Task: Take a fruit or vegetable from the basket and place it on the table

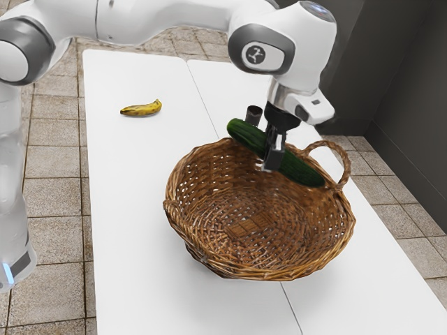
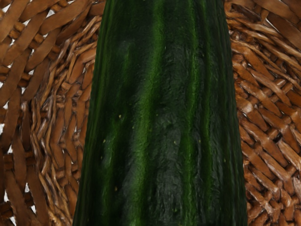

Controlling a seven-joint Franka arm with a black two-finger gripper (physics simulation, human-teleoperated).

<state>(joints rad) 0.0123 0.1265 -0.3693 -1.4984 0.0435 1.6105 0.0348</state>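
Note:
My gripper (image 1: 273, 155) is at the far rim of the wicker basket (image 1: 202, 244), pointing down and shut on a long dark green cucumber (image 1: 302, 169). The cucumber is tilted, its upper end over the rim and its lower end inside the basket's outline near the handle. One finger shows on its near side; the other is mostly hidden. In the wrist view the cucumber (image 2: 162, 113) lies large and close beneath my hand, with the basket's weave (image 2: 270, 117) on both sides of it.
A yellow banana (image 1: 142, 109) lies on the white table (image 1: 133, 209), toward the exterior view's upper left. Behind the basket stands a small dark-topped object (image 1: 253, 113), close to the cucumber's upper end. The basket's looped handle (image 1: 342, 157) rises at the exterior view's right.

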